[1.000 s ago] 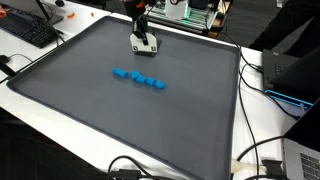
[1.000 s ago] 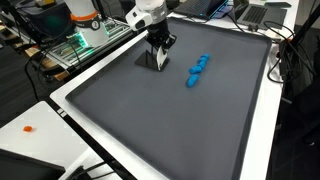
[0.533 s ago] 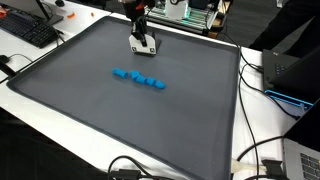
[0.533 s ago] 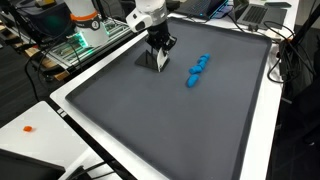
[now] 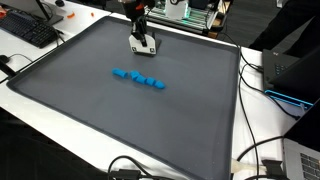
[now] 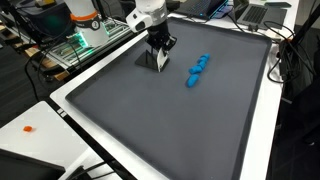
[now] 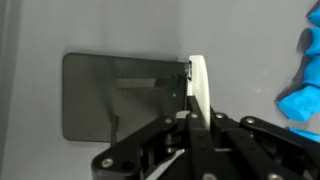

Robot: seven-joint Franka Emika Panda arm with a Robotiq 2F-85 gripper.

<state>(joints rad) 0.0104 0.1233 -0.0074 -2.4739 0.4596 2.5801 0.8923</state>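
Hand (image 5: 144, 42) clamped on an upright thin white piece (image 7: 198, 88), mat (image 5: 150, 125) edge close behind, open room in front, blue blocks (image 5: 138, 77) well apart, dark rectangle (image 7: 120, 95) beside it clearest in wrist view

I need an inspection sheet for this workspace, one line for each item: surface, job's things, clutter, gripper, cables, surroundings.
surface: dark grey mat lying flat on a white table.
job's things: thin white piece between the fingers, over a flat black plate; a row of blue blocks lies apart from it.
clutter: small orange thing on the table.
gripper: gripper shut on the white piece, near one edge of the mat.
cables: black cables beside the mat.
surroundings: keyboard and laptop.
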